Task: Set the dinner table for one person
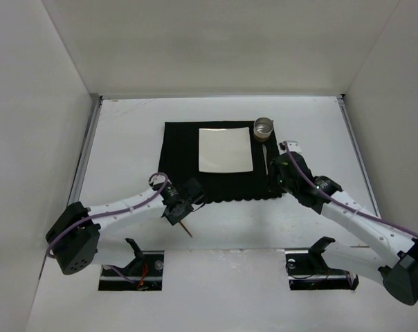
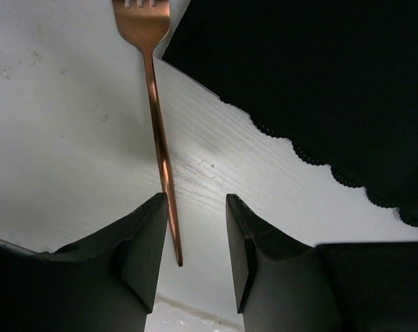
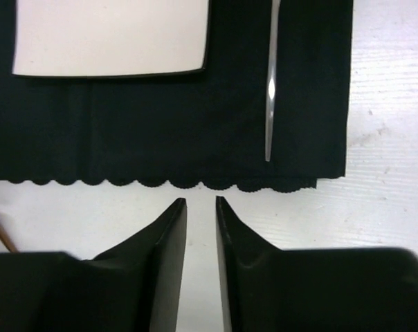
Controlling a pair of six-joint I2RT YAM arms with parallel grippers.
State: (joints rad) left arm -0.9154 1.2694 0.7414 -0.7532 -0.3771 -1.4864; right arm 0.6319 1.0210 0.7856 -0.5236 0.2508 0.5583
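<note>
The dinner table (image 1: 126, 138) is a matte white top. On it lies a black scallop-edged mat (image 1: 178, 152) with a square pale plate (image 1: 225, 149), a silver knife (image 1: 264, 158) to the plate's right and a metal cup (image 1: 264, 128) at the far right corner. A copper fork (image 1: 187, 229) lies on the table off the mat's near left corner. My left gripper (image 1: 181, 213) is open over its handle. In the left wrist view (image 2: 197, 200) the fork (image 2: 157, 124) ends between the jaws, close to the left finger. My right gripper (image 1: 277, 181) is empty, its jaws a narrow gap apart (image 3: 201, 202).
White walls enclose the table on three sides. The mat's scalloped near edge (image 3: 126, 181) lies just ahead of my right fingers, with the knife (image 3: 271, 83) and plate (image 3: 112, 34) beyond. The mat's corner (image 2: 320, 83) is to the right of the fork.
</note>
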